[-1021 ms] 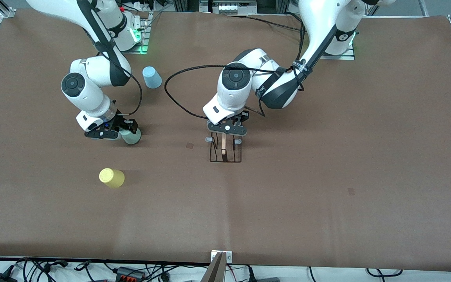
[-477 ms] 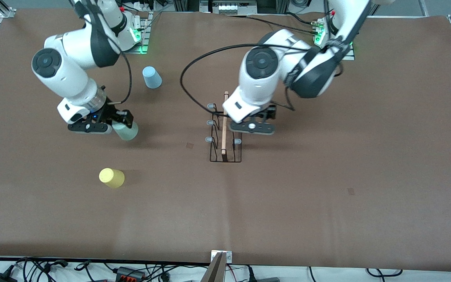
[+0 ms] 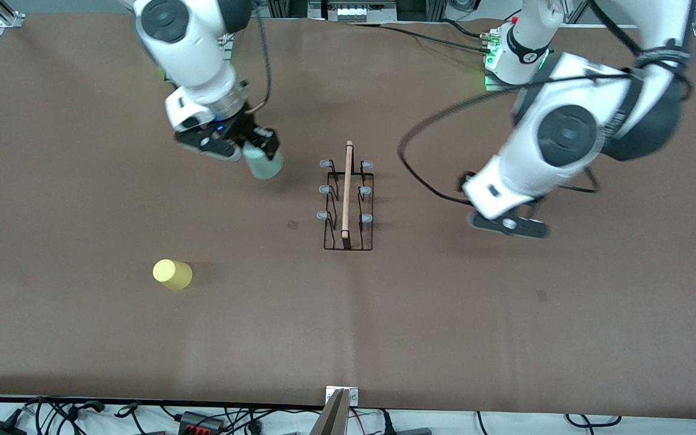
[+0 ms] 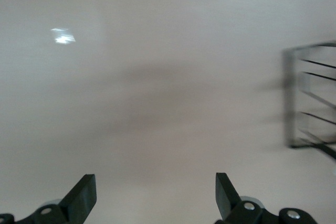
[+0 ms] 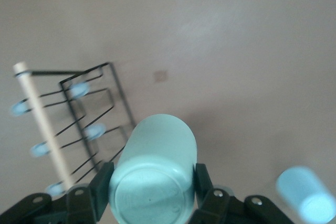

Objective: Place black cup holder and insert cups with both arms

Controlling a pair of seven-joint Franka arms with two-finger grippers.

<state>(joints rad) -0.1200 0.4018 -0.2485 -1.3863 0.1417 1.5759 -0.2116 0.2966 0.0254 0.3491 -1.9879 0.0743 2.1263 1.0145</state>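
The black cup holder stands on the table, its wooden rod handle on top and pale capped pegs along both sides. My right gripper is shut on the mint green cup and holds it in the air beside the holder, toward the right arm's end. In the right wrist view the fingers clamp the mint cup, with the holder below. My left gripper is open and empty over bare table toward the left arm's end; its wrist view shows the gripper and the holder's edge.
The yellow cup lies nearer to the front camera, toward the right arm's end. The light blue cup shows only in the right wrist view; the right arm hides it in the front view. Small dark marks dot the brown mat.
My left gripper let go of the holder's handle and swung away toward the left arm's end. My right gripper lifted the mint cup and carried it toward the holder.
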